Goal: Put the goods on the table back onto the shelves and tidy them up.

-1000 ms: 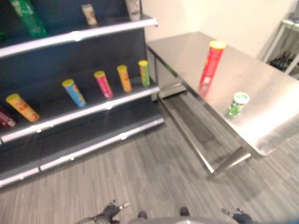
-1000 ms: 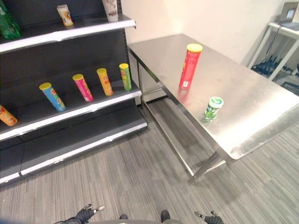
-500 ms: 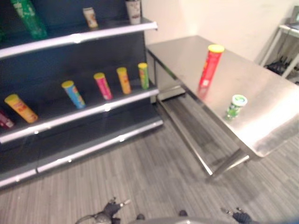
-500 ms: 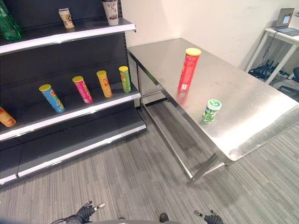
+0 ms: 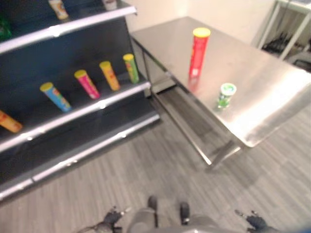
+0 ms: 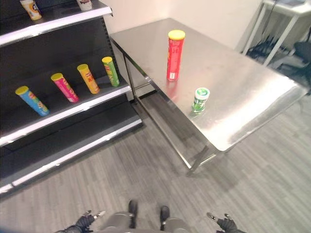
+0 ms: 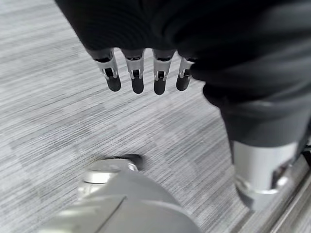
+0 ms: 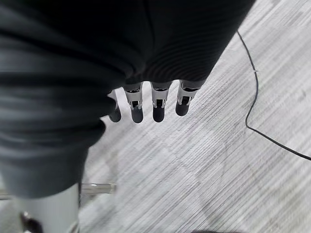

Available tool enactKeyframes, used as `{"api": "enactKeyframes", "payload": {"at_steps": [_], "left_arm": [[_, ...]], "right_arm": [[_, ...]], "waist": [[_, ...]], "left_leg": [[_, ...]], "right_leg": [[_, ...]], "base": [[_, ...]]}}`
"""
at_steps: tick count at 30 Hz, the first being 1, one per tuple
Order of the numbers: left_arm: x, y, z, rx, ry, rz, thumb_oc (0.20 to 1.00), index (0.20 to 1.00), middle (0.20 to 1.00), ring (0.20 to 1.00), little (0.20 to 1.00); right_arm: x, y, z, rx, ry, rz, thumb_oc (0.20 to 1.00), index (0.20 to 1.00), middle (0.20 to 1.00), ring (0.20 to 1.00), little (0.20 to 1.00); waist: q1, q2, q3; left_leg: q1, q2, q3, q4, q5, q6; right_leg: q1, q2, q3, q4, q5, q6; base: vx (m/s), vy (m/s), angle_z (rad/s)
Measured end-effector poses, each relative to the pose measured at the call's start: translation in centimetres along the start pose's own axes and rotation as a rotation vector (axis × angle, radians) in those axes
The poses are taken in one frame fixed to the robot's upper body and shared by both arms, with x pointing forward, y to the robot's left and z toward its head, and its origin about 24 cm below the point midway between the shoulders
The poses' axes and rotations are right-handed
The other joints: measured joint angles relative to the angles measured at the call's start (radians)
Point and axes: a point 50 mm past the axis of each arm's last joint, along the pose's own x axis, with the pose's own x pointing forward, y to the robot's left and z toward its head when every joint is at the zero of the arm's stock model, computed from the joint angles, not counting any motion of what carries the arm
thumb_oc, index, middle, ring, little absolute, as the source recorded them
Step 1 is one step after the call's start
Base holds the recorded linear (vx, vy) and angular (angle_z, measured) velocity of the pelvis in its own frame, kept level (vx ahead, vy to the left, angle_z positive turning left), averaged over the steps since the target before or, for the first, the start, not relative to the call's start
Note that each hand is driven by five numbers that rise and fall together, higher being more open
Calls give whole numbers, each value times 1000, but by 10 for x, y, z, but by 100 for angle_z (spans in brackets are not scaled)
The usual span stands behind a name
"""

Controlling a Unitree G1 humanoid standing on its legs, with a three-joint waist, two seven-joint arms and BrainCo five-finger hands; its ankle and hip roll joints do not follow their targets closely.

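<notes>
While both my hands (image 7: 141, 73) (image 8: 155, 104) hang loose-fingered, holding nothing, the red canister (image 6: 174, 55) and green cup (image 6: 199, 99) stand apart on the steel table (image 6: 243, 92); I can't read any labels.

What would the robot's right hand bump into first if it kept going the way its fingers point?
Most likely the grey striped floor. The right hand hangs with straight fingers pointing down at it, holding nothing, and the way looks free in between.
</notes>
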Motion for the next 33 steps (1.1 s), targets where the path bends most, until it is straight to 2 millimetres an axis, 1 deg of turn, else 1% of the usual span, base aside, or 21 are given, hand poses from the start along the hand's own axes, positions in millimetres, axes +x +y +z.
{"api": "enactKeyframes", "payload": {"at_steps": [2,3,6,8,9,10,11,13,14,15,17,19,20,21,22,23,26,28,31,32,33], "left_arm": [[-2,5,-14,1,55,15,1000,1000,1000,1000,1000],[-5,5,-23,-1,83,15,1000,1000,1000,1000,1000],[-8,8,-34,1,120,25,1000,1000,1000,1000,1000],[-7,10,-33,-16,120,33,1000,1000,1000,1000,1000],[-6,10,-27,-25,101,38,1000,1000,1000,1000,1000],[-3,15,-13,-26,50,51,1000,1000,1000,1000,1000],[-1,19,-4,-21,19,58,1000,1000,1000,1000,1000],[1,21,6,-13,-14,63,1000,1000,1000,1000,1000],[3,26,25,-9,-90,77,1000,1000,1000,1000,1000],[4,29,36,-2,-118,84,1000,1000,1000,1000,1000],[6,35,48,0,-139,107,1000,1000,1000,1000,1000],[6,39,44,4,-125,126,1000,1000,1000,1000,1000],[6,42,43,12,-111,135,1000,1000,1000,1000,1000],[6,45,42,13,-99,144,1000,1000,1000,1000,1000],[5,48,41,18,-106,150,1000,1000,1000,1000,1000],[4,45,34,13,-93,141,1000,1000,1000,1000,1000],[1,38,15,5,-51,121,1000,1000,1000,1000,1000],[-3,39,-2,9,3,115,1000,1000,1000,1000,1000],[-4,39,-11,35,34,108,1000,1000,1000,1000,1000],[-5,39,-14,48,40,104,1000,1000,1000,1000,1000],[-5,39,-15,48,45,105,1000,1000,1000,1000,1000]], "right_arm": [[2,9,12,2,-32,23,1000,1000,1000,1000,1000],[2,8,13,2,-42,23,1000,1000,1000,1000,1000],[1,8,8,-16,-35,23,1000,1000,1000,1000,1000],[0,7,4,-17,-23,24,1000,1000,1000,1000,1000],[-2,6,-4,-26,-3,27,1000,1000,1000,1000,1000],[-2,11,-4,-18,-1,39,1000,1000,1000,1000,1000],[-2,13,-5,-13,-1,45,1000,1000,1000,1000,1000],[-3,14,-6,-12,2,46,1000,1000,1000,1000,1000],[-3,13,-8,1,7,38,1000,1000,1000,1000,1000],[-2,14,-7,21,6,36,1000,1000,1000,1000,1000],[-2,11,-7,86,11,8,1000,1000,1000,1000,1000],[-2,3,-14,143,46,-38,1000,1000,1000,1000,1000],[-5,-5,-29,154,102,-69,1000,1000,1000,1000,1000],[-5,-5,-34,157,136,-79,1000,1000,1000,1000,1000],[-14,-13,-61,203,228,-122,1000,1000,1000,1000,1000],[-22,-24,-81,276,296,-186,1000,1000,1000,1000,1000],[-39,-51,-110,422,385,-318,1000,1000,1000,1000,1000],[-56,-89,-128,555,438,-465,1000,1000,1000,1000,1000],[-73,-146,-125,627,397,-642,1000,1000,1000,1000,1000],[-75,-171,-109,640,309,-704,1000,1000,1000,1000,1000],[-76,-181,-101,659,259,-730,1000,1000,1000,1000,1000]], "waist": [[37,-47,13],[45,-60,16],[55,-71,1],[52,-67,-21],[42,-77,-20],[40,-95,-20],[31,-94,-21],[22,-94,-21],[17,-87,-34],[12,-86,-36],[-3,-79,-36],[-22,-66,-36],[-54,-66,-39],[-66,-79,-42],[-75,-123,-48],[-85,-136,-53],[-86,-116,-76],[-93,-118,-85],[-108,-107,-101],[-115,-113,-104],[-119,-107,-108]], "left_leg": [[-24,-40,15,-30,18,6],[-18,-46,15,-9,33,25],[27,-48,19,40,50,36],[50,-47,61,53,71,58],[75,-51,113,35,117,112],[120,-76,132,4,107,174],[154,-85,133,-17,118,207],[179,-92,130,-21,113,212],[224,-104,130,-27,85,243],[237,-103,121,-25,69,263],[263,-99,100,-34,53,274],[297,-85,98,-48,53,270],[306,-80,75,-48,25,259],[307,-88,60,-48,40,237],[322,-119,61,-55,18,239],[343,-128,48,-55,8,222],[353,-99,44,-55,-11,181],[368,-77,42,-55,-22,149],[376,-64,43,-55,-27,139],[378,-59,43,-55,-27,138],[379,-58,46,-55,-28,136]], "right_leg": [[6,-11,76,-34,20,-33],[41,-13,99,-76,30,-23],[95,-31,116,-107,34,-28],[109,-54,128,-101,8,16],[112,-76,127,-48,-13,76],[77,-94,132,68,-27,118],[42,-103,126,184,-24,148],[26,-112,123,261,-22,164],[22,-181,93,326,-19,184],[19,-210,91,301,-9,201],[26,-242,60,186,-1,226],[28,-224,37,17,26,242],[21,-185,47,-112,79,263],[18,-182,44,-177,129,256],[-6,-184,41,-191,202,259],[6,-189,44,-193,265,186],[57,-162,39,-284,295,189],[111,-143,18,-353,317,173],[120,-130,16,-356,313,161],[122,-125,16,-356,311,159],[121,-124,18,-356,312,159]], "base": [[594,269,-76],[487,250,-70],[417,187,-50],[254,102,-36],[216,138,-31],[278,167,-16],[280,131,-1],[228,77,13],[178,43,0],[283,69,-10],[199,28,2],[158,-7,19],[202,2,47],[139,-3,56],[168,-27,50],[120,-28,25],[163,-43,-2],[121,-40,0],[84,-15,1],[75,-11,-5],[22,-10,-4]]}}
